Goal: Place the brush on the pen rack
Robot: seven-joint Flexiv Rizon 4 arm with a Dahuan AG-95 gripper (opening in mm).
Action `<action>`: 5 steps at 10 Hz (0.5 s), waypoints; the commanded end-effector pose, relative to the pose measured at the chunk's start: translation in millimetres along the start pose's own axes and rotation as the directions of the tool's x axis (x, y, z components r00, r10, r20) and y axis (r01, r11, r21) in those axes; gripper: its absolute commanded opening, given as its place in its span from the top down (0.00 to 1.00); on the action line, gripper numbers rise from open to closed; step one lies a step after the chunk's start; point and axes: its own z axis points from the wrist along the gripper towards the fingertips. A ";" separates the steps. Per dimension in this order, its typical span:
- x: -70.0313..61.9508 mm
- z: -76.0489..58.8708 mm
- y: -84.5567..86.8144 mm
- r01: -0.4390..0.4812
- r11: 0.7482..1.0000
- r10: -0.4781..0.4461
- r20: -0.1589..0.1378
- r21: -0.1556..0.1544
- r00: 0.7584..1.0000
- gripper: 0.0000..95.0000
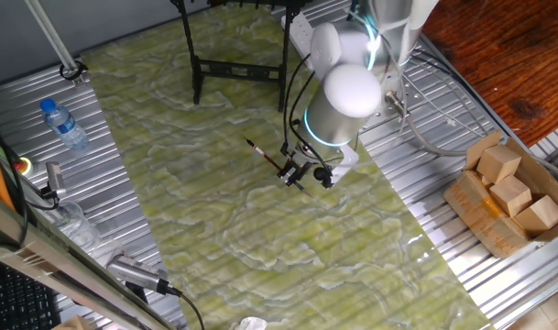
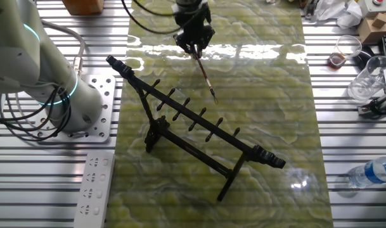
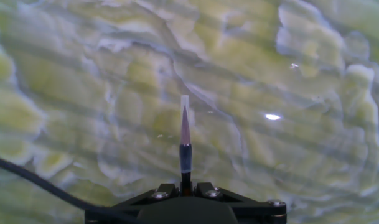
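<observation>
Right now the gripper [image 1: 297,174] is clenched on the brush [image 1: 268,158], with the fingers pinching the thin stick partway along so that both ends jut out beyond them. Seen from the hand view, the brush [image 3: 185,140] runs straight ahead from between the closed fingers, its far end pale against the green marbled mat [image 3: 83,93]. From the other fixed view, the brush [image 2: 205,76] slants down from the gripper [image 2: 194,45] towards the rack [image 2: 199,123] without touching it; whether its free tip meets the mat I cannot tell. That black frame stands on the mat, its crossbar of short pegs near the brush's free tip but apart from it.
</observation>
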 end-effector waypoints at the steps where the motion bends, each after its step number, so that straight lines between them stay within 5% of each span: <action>1: -0.3 -2.1 -0.2 -0.020 1.000 0.020 -0.021 -0.006 1.000 1.00; 5: -1.6 -12.1 3.0 -0.054 0.998 0.051 -0.088 -0.029 0.995 1.00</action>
